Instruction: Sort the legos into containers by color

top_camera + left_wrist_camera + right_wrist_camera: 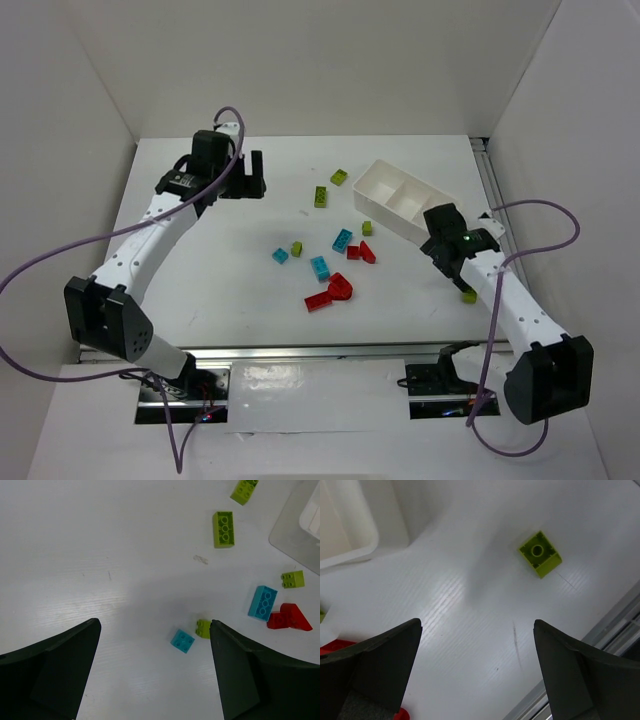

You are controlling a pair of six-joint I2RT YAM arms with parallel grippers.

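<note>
The legos lie scattered mid-table: green bricks (321, 196) (340, 178) (367, 228) (297, 248), cyan bricks (342, 239) (280, 255) (320, 267), and red pieces (360, 252) (330, 293). One more green brick (468, 295) (540, 554) sits near the right arm. The white divided tray (372, 185) stands at the back right. My left gripper (240, 180) (155, 624) hovers open at the back left, with a small cyan brick (182, 640) and a green one (203, 628) by its right finger. My right gripper (447, 258) (477, 623) is open near the lone green brick beside the tray (350, 545).
White walls enclose the table on three sides. A metal rail (300, 352) (620, 630) runs along the near edge, close to the right gripper. Purple cables (40, 260) loop off both arms.
</note>
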